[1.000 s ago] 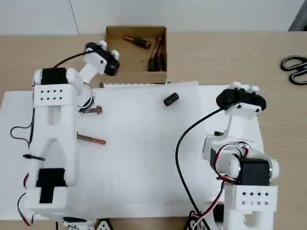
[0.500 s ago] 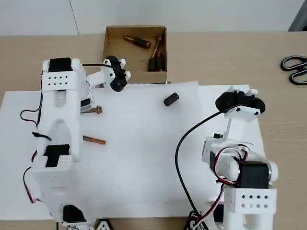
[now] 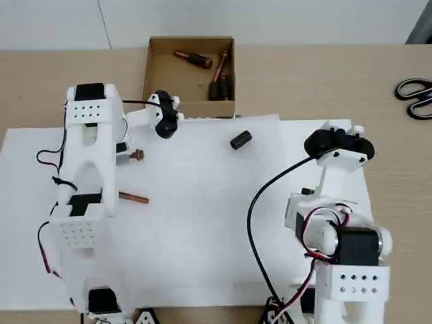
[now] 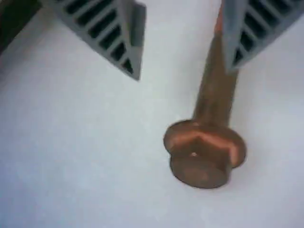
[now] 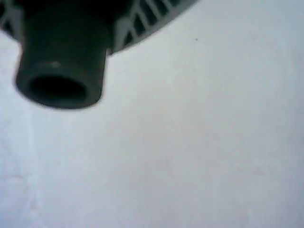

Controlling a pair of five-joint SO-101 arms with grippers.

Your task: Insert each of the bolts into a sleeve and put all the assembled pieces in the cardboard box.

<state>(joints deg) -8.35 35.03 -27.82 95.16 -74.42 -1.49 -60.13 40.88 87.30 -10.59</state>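
- The left gripper has pulled away from the cardboard box. A second ago it hung by the box's outer side wall. Now it sits on the arm-base side of the box, low over the foam sheet.
- Its jaws stand apart, straddling the nearer bolt. One finger is close against the shank, but I cannot tell whether it touches.
- The nearer bolt lies flat on the foam just off the box's front corner, where it lay a second ago. The farther bolt lies beyond it, further from the box on the same side, and has not moved either.
- The right gripper has barely shifted. It hangs well apart from the box, off the opposite front corner, with its jaws clamped on the held sleeve. The sleeve's open bore faces outward.
- The loose sleeve rests on the foam near the box's front wall and is unmoved.
- Assembled pieces already lie inside the box.
- In my judgement the left arm has gone from the box to a fresh pick. The bolt is lined up between the open fingers, so closing on it is the step in hand, then mating it with the waiting sleeve.
- Two bolts and two sleeves remain outside the box, so two assemblies seem still to be made.
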